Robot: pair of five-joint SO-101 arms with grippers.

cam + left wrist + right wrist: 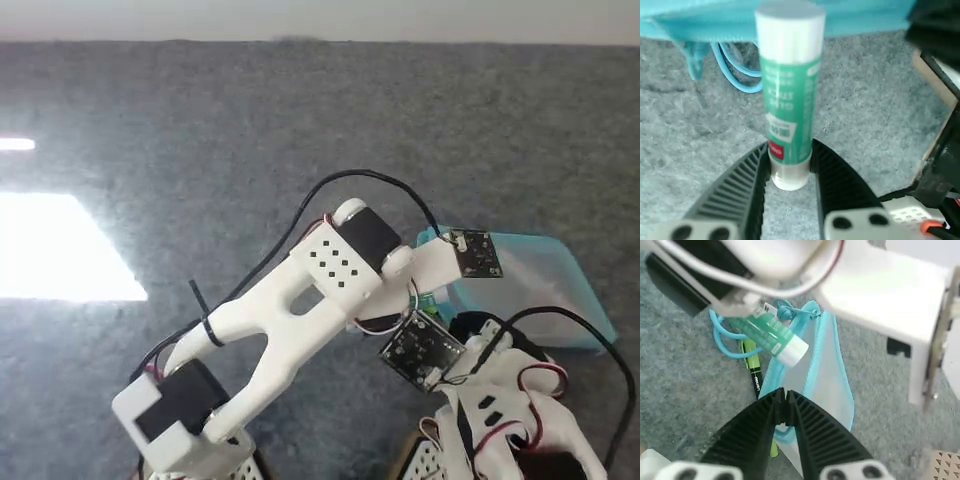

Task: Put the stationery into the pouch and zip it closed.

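At the pouch (865, 20) mouth, your left gripper (790, 165) clamped the glue stick (790, 90) by its base; your right gripper (786, 402) pinched the pouch's edge.

Glue stick (790, 100) noted as smooth glossy plastic, pouch (827, 375) as sheer cloth, table (200, 120) covered in rough matt felt, left gripper (790, 150) in ribbed matt plastic

Glue stick (789, 115): pale lettering and a small red patch are showing on the green label, only the larger words "GLUE STICK" readable, upside down. Pen (755, 382): tiny white print is running along the black barrel, too small to read.
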